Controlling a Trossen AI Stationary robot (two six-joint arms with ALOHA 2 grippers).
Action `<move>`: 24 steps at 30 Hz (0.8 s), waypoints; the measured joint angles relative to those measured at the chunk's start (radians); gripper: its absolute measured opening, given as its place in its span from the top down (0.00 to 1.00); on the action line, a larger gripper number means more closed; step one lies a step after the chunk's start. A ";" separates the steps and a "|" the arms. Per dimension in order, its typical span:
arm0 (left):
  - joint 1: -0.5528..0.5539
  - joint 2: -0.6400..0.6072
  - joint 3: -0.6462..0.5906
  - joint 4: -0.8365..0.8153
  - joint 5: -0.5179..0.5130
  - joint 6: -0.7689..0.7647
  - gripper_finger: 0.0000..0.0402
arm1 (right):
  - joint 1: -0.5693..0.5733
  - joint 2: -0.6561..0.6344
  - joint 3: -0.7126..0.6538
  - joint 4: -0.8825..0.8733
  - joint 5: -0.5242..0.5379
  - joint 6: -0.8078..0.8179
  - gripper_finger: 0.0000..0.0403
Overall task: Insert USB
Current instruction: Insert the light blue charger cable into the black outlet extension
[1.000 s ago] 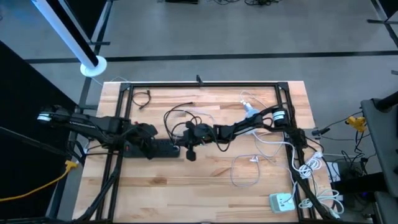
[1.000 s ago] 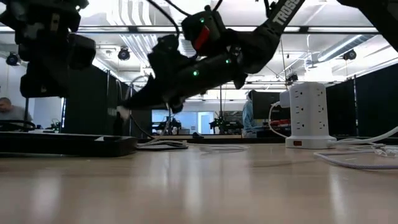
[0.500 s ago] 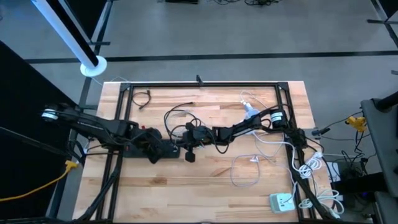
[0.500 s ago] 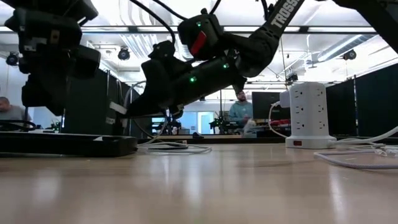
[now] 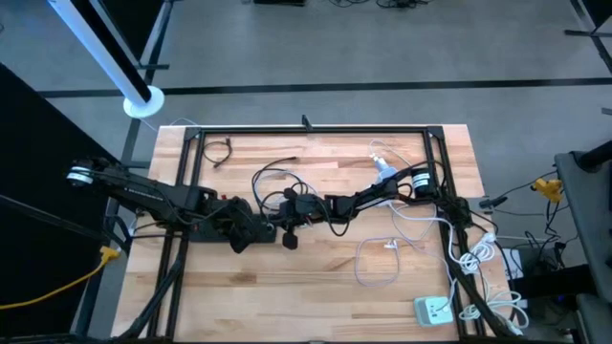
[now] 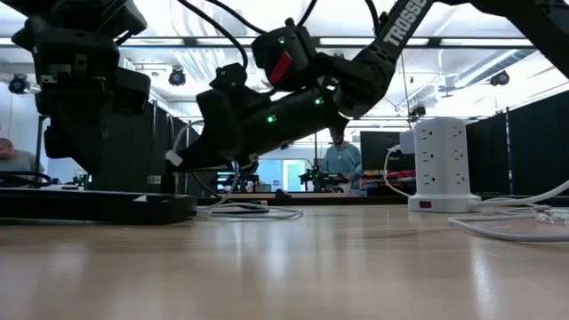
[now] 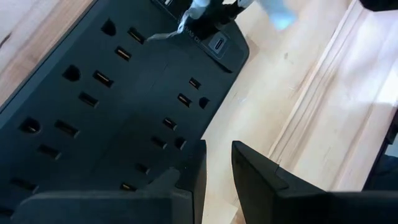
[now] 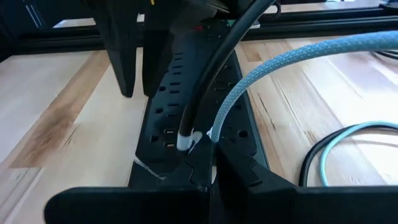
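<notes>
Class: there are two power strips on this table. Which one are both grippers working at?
The flat black power strip between both grippers, not the white tower standing upright farther back.

— Left gripper (image 5: 251, 232)?
— Arm stretched low from the left, fingers (image 7: 255, 174) barely parted

— Right gripper (image 5: 287, 229)?
— Arm reaches in opposite, tip angled down, fingers pinched together, facing the left's

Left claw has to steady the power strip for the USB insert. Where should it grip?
Across the strip's narrow width, mid-length, from above. It lies flat and its long sides are straight and parallel. Stay off the USB end, where the right claw holds the plug.
</notes>
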 joint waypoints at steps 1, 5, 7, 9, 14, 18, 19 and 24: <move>0.000 0.000 0.000 0.001 0.000 0.000 0.84 | 0.000 0.002 0.005 0.000 0.000 -0.012 1.00; -0.001 0.000 0.000 0.003 0.000 -0.001 0.84 | -0.004 0.000 0.009 -0.018 -0.002 -0.039 1.00; -0.002 0.000 0.000 0.004 0.000 -0.002 0.84 | -0.005 0.000 0.009 -0.025 -0.002 -0.043 1.00; -0.004 0.000 0.000 0.003 0.000 -0.003 0.84 | -0.005 -0.001 0.009 -0.038 0.000 -0.046 1.00; -0.006 0.000 0.000 0.004 0.000 -0.003 0.84 | -0.004 0.000 0.007 -0.051 -0.002 -0.056 1.00; -0.007 0.000 0.000 0.003 0.000 -0.001 0.84 | -0.004 0.000 0.005 -0.063 -0.008 -0.076 1.00; -0.006 0.000 0.000 0.003 0.000 -0.001 0.84 | -0.004 -0.001 0.005 -0.063 -0.012 -0.079 1.00; -0.007 0.001 0.000 0.003 0.000 -0.001 0.84 | 0.004 -0.003 0.004 -0.060 -0.037 -0.073 1.00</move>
